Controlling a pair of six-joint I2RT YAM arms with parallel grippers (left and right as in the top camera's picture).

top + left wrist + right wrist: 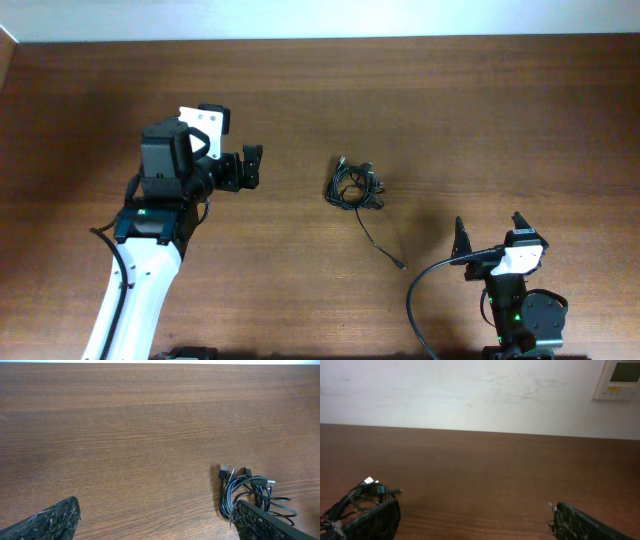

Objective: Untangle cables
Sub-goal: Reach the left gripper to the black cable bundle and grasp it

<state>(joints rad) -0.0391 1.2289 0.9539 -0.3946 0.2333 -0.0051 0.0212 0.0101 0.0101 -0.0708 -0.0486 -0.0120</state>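
We see a wide table [420, 90] of dark reddish-brown wood, its grain running lengthwise in fine streaks, and it fills nearly all of the overhead view. At its far edge stands a pale, off-white wall [470, 395], plain but for faint scuffs and smudges, which from above shows only as a thin light strip along the top. High on that wall, to the right, we make out a small white control panel [619, 379] with a greyish display, and the light falls soft and even, leaving a mild sheen on the wood.
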